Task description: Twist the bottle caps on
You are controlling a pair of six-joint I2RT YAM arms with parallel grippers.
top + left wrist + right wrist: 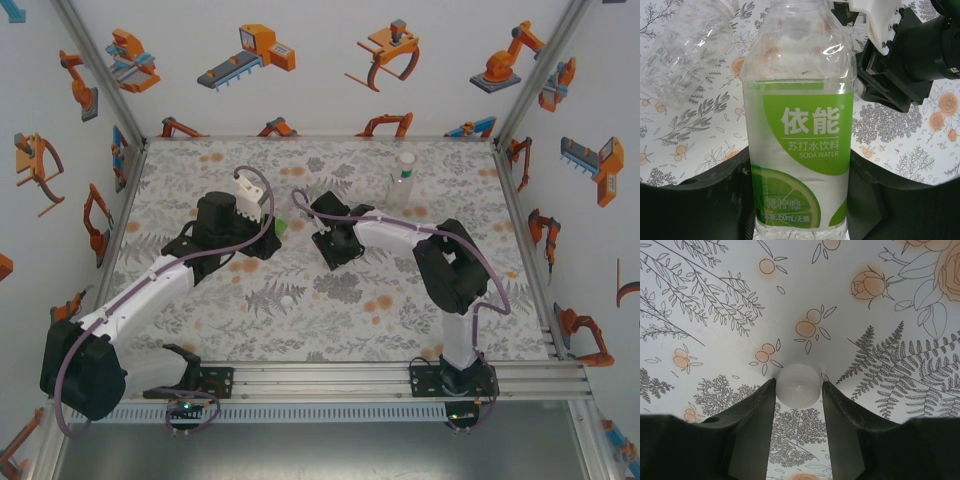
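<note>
Top external view shows the left gripper near the middle of the table. Its jaws are closed on the green bottle. In the left wrist view the two dark fingers press the lower sides of this bottle, and its green and white label faces the camera. The bottle's mouth is out of this picture, so I cannot tell if it has a cap.

At 10 o'clock from the green bottle in the left wrist view, a clear bottle stands upright on the table, apart from it. At 2 o'clock is the right gripper, near but not touching.

In the right wrist view the jaws of the right gripper are still open around a white cap: both fingertips are close to its sides, above the flower-printed table.

In the top view a loose cap, also white, lies on the table at 6 o'clock from the left gripper, well apart. A standing bottle is upright at 1 o'clock from the table middle, with something white on top.
</note>
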